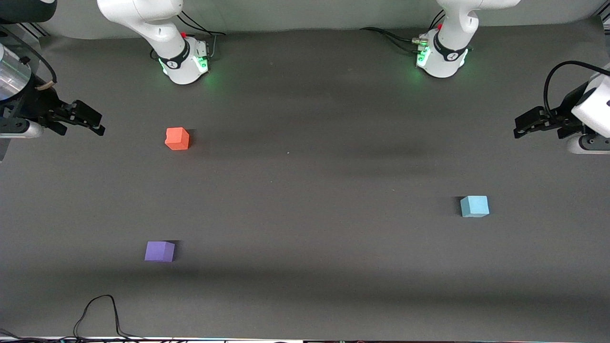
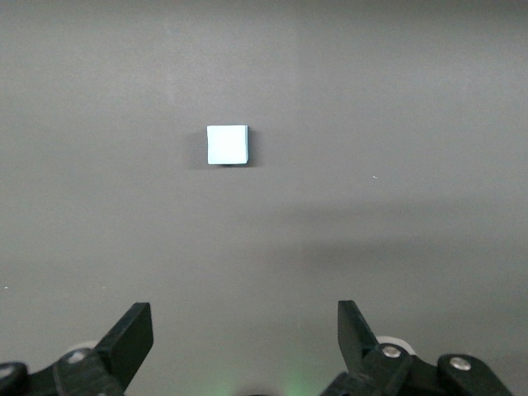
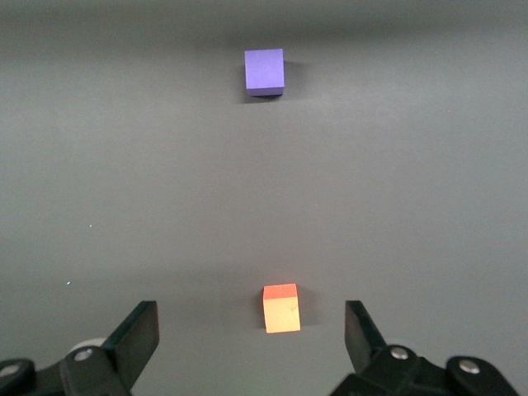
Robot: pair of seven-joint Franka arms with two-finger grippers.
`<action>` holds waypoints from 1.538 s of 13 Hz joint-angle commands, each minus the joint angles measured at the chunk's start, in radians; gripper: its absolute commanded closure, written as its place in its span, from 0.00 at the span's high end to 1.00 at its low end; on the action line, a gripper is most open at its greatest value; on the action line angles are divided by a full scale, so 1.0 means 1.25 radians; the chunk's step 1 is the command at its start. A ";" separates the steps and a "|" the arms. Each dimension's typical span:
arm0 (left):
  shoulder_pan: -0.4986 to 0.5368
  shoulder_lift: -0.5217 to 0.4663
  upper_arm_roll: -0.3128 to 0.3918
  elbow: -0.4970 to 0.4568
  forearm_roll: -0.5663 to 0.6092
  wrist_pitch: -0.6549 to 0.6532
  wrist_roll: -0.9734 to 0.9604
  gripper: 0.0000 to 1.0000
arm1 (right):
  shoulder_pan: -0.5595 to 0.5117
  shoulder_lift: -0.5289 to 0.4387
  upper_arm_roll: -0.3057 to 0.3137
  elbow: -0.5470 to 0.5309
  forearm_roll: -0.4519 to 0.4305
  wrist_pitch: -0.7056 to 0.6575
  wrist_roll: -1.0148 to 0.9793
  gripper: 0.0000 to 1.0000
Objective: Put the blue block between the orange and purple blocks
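Cut off by the frame edge at the right arm's end of the dark grey table (image 1: 305, 181): the right gripper (image 1: 81, 119), fingers spread wide and holding nothing, hanging above the mat. Resting on the mat, the orange block (image 1: 177, 138) toward the bases and the purple block (image 1: 159, 251) nearer the camera, well apart; the blue block (image 1: 474, 206) alone toward the left arm's end. Likewise clipped at the edge, the left gripper (image 1: 526, 125), fingers spread and empty, waiting.

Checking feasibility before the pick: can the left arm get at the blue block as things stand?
Probably yes. The blue block sits alone on bare table at the left arm's end, nothing touching it. The left gripper is open and empty.
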 commanded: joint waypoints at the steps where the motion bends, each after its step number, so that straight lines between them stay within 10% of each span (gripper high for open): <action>1: -0.011 -0.008 0.008 -0.007 0.003 0.000 -0.013 1.00 | 0.003 -0.010 -0.020 -0.011 -0.003 0.010 -0.004 1.00; 14: 0.015 0.008 0.031 -0.015 0.015 0.047 0.105 1.00 | 0.007 -0.045 -0.046 -0.055 0.003 0.008 -0.010 1.00; 20: 0.035 0.137 0.031 -0.129 0.015 0.267 0.105 1.00 | 0.004 -0.078 -0.051 -0.090 0.001 0.008 -0.009 1.00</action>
